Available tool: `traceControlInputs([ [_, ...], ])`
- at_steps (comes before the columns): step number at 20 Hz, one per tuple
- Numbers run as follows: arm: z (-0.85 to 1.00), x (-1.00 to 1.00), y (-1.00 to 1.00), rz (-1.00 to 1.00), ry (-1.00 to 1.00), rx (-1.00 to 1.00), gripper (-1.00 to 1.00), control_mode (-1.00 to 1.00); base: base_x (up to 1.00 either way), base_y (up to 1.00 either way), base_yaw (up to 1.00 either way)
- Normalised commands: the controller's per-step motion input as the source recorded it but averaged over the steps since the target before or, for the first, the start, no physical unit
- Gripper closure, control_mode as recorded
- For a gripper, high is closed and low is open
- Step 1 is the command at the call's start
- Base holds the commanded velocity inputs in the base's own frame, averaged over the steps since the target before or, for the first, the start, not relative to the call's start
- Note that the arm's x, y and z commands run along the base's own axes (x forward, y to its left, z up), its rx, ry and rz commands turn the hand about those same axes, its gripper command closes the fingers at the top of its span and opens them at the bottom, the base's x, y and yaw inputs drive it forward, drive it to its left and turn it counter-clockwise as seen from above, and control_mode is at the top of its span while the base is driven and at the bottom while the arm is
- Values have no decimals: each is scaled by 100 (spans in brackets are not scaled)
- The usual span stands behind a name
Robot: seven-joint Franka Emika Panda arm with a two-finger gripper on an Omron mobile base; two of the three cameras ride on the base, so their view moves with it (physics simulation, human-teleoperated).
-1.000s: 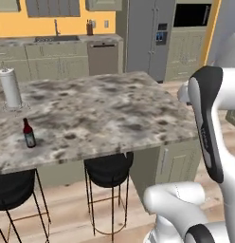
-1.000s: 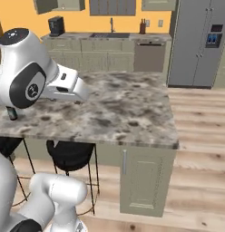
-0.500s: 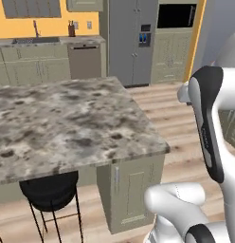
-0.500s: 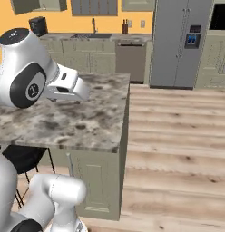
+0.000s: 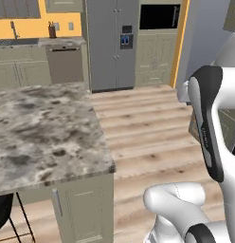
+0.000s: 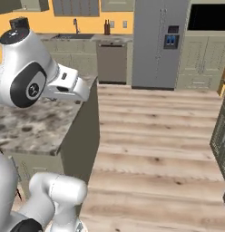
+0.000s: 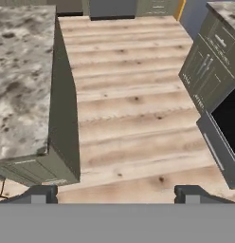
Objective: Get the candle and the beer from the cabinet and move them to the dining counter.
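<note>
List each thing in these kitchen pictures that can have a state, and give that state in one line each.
Two-finger dark-tipped pincer: open, holding nothing.
Mottled grey-brown marble dining counter: visible part bare.
Tall grey double-door refrigerator: doors shut.
Grey dishwasher under the wall counter: door shut.
Black wall oven: door shut.

Pale plank floor (image 5: 148, 118) – grey fridge (image 5: 112, 42), orange wall (image 5: 29, 26) behind.
</note>
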Motion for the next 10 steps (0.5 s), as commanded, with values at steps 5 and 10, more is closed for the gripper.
traceControlInputs([
  [5,0,0,0,0,0,0,-100,100,73,-100,1],
  [10,0,0,0,0,0,0,-100,100,100,-75,12],
])
